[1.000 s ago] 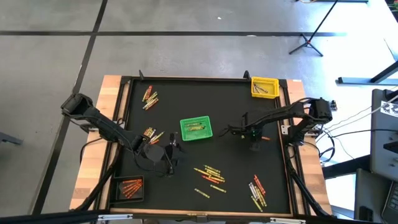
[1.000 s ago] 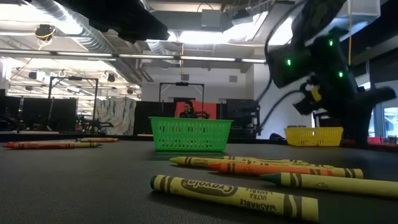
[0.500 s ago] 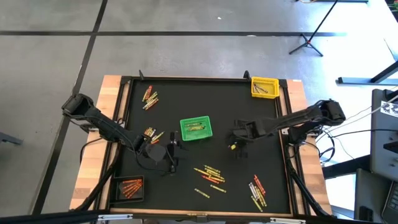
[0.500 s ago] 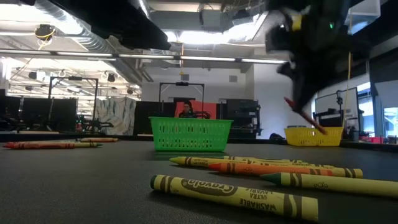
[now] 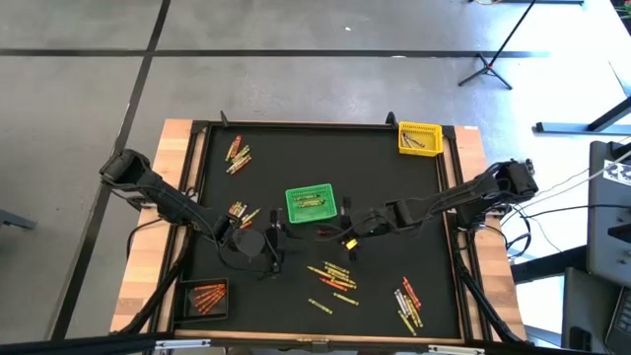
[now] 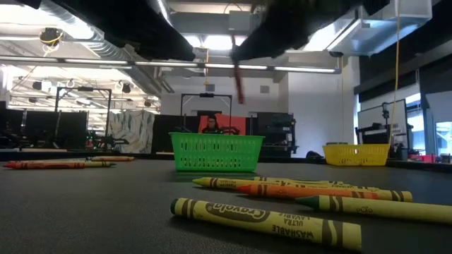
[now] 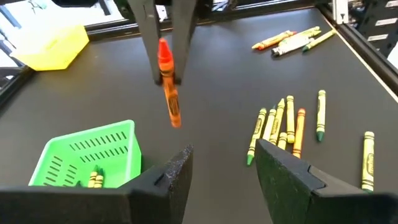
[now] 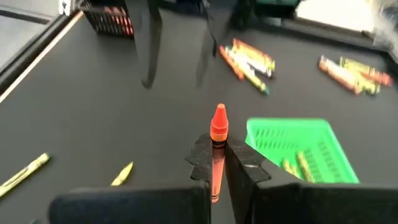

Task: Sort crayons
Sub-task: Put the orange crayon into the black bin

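Observation:
My right gripper [image 5: 347,239] hangs near the table's middle, just right of the green basket [image 5: 311,204], shut on an orange crayon [image 7: 168,87]. My left gripper [image 7: 224,168] stands open a short way to its left, facing the crayon with nothing between its fingers. Loose crayons lie flat on the black mat in clusters: near centre [image 5: 333,276], near right [image 5: 409,301], far left [image 5: 237,153] and beside the left arm [image 5: 242,212]. The green basket holds a few yellow-green crayons [image 8: 297,165]. My right gripper pinches the orange crayon's wrapped upper half [image 7: 165,73] between its two fingers [image 7: 181,56]. They slant down from the table's right and lie across the crayon. The crayon stands nearly upright, pointed tip [image 8: 219,117] up, lower end [image 7: 175,119] hanging free, clear of the mat.
A yellow basket [image 5: 419,138] sits at the far right corner. A black basket [image 5: 205,296] with red-orange crayons sits at the near left corner. A raised frame [image 5: 320,125] rims the black mat. Bare mat lies between the two grippers.
My right gripper has swung from the table's right side toward the middle and the left gripper, rising and tipping from pointing down to a shallow slant. It has carried the orange crayon along, lifted clear of the mat.

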You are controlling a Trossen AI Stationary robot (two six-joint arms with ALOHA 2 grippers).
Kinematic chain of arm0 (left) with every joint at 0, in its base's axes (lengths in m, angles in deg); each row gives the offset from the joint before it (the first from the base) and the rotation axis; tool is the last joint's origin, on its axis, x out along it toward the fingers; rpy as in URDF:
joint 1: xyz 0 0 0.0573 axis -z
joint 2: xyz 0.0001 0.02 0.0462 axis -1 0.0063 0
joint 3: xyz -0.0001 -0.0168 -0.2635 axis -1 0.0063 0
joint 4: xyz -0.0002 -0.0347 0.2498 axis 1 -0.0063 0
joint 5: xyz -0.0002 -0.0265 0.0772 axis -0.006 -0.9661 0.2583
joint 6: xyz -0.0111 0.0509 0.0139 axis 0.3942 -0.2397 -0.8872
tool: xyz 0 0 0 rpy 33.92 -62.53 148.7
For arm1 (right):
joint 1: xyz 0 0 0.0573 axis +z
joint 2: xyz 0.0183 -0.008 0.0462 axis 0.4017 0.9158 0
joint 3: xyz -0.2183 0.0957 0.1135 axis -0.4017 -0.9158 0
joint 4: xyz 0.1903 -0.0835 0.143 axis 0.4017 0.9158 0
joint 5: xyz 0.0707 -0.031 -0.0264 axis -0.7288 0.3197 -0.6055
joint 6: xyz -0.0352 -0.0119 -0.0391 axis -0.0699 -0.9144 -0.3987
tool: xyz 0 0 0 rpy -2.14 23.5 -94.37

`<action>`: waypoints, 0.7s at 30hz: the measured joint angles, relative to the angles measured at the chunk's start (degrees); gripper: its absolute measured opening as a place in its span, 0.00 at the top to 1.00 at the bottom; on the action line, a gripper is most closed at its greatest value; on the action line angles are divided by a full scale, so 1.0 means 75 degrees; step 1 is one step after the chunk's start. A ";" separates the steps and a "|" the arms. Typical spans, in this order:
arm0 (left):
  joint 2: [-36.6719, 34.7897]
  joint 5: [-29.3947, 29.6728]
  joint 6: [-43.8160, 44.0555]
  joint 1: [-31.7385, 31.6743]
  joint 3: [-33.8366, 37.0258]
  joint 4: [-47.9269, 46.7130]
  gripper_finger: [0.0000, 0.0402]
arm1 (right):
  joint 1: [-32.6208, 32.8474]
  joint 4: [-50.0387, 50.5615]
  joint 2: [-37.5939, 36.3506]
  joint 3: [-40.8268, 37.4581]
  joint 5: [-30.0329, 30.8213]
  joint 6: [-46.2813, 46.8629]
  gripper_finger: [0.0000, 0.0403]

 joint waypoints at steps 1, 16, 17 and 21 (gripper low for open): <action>0.0000 0.0043 0.0000 0.0000 0.0000 -0.0003 0.61 | -0.0002 -0.0234 0.0080 0.0000 0.0000 -0.0117 0.95; 0.0294 0.0560 0.0003 -0.0137 0.0000 0.0611 0.61 | 0.0006 -0.2852 0.0975 -0.0006 -0.0006 -0.0147 0.95; 0.0294 0.0561 0.0000 -0.0137 0.0000 0.0613 0.61 | 0.0006 -0.2919 0.1015 -0.0006 -0.0006 -0.0142 0.95; 0.0294 0.0557 -0.0016 -0.0134 0.0000 0.0621 0.61 | 0.0006 -0.3056 0.1040 -0.0006 -0.0006 -0.0136 0.95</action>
